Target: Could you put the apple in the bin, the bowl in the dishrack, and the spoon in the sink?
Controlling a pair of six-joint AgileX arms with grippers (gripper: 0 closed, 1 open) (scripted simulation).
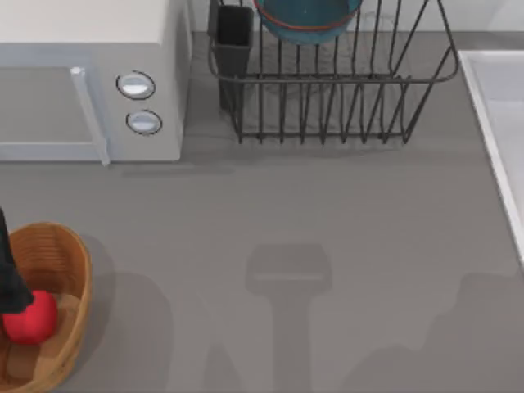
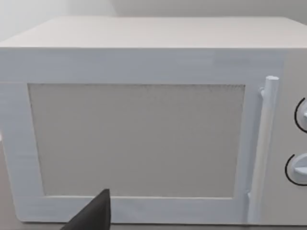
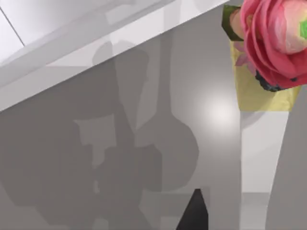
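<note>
Left gripper point(image 1: 10, 282) — dark, over the bin point(image 1: 70, 254), its grip unreadable — has the apple point(image 1: 31, 318) just beneath it, inside. Microwave point(image 1: 90, 82) behind. Bowl point(image 1: 307, 20) sits in the dishrack point(image 1: 327, 90); sink point(image 1: 499, 123) far right.

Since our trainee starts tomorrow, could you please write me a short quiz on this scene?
1. True or false: the apple lies inside the bin.
2. Where is the bowl? A: in the bin. B: in the dishrack. C: beside the apple.
3. Fill in: the microwave has ___ round knobs on its front.
Key: 1 true; 2 B; 3 two.
</note>
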